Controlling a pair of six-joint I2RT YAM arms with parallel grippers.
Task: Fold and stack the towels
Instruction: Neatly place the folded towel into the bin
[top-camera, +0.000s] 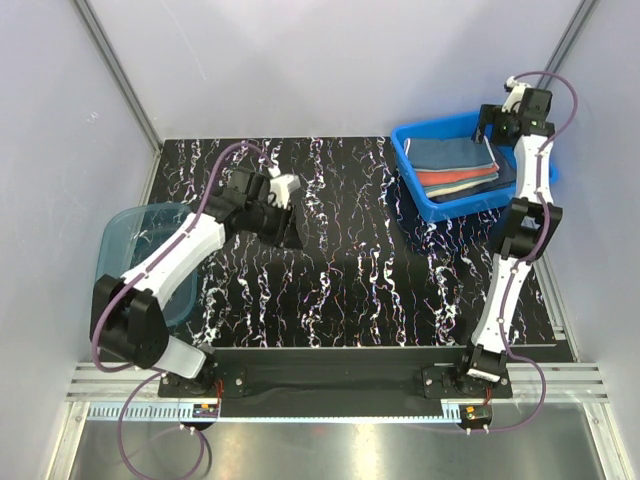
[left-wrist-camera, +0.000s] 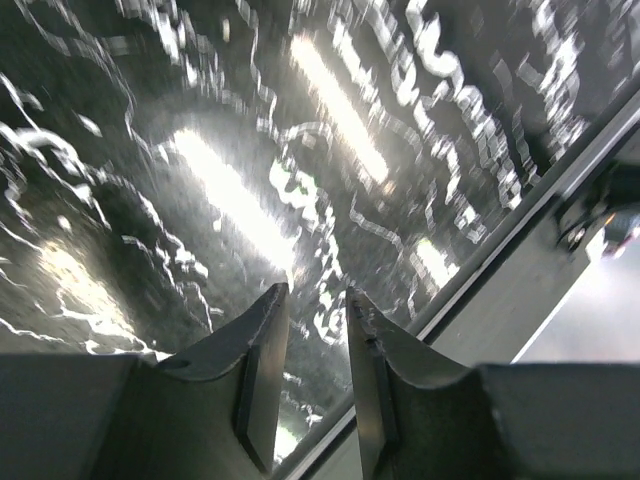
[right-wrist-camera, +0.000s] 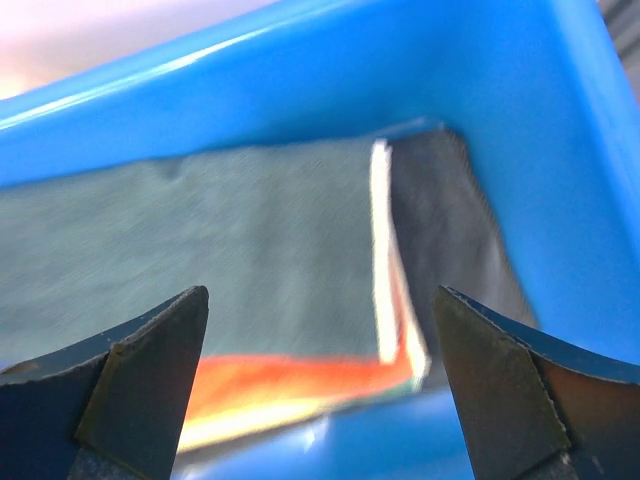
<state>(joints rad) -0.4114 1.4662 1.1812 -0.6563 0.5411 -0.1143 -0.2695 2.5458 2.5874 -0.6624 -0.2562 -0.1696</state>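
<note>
Several folded towels lie stacked (top-camera: 455, 165) inside the blue bin (top-camera: 425, 205) at the back right. A dark slate-blue towel (right-wrist-camera: 250, 250) is on top, with a red layer (right-wrist-camera: 290, 375) and a pale edge (right-wrist-camera: 380, 250) showing beneath it. My right gripper (top-camera: 492, 128) hovers over the stack's far right corner. In the right wrist view it (right-wrist-camera: 320, 295) stands wide open with nothing between its fingers. My left gripper (top-camera: 285, 222) hangs over the black marbled table (top-camera: 340, 270), left of centre. Its fingers (left-wrist-camera: 315, 292) are apart and hold nothing.
A translucent teal tub (top-camera: 140, 250) sits at the table's left edge beside the left arm. The bin's blue wall (right-wrist-camera: 300, 90) rises close behind the stack. A metal rail (left-wrist-camera: 500, 270) borders the table in the left wrist view. Grey enclosure walls surround the table.
</note>
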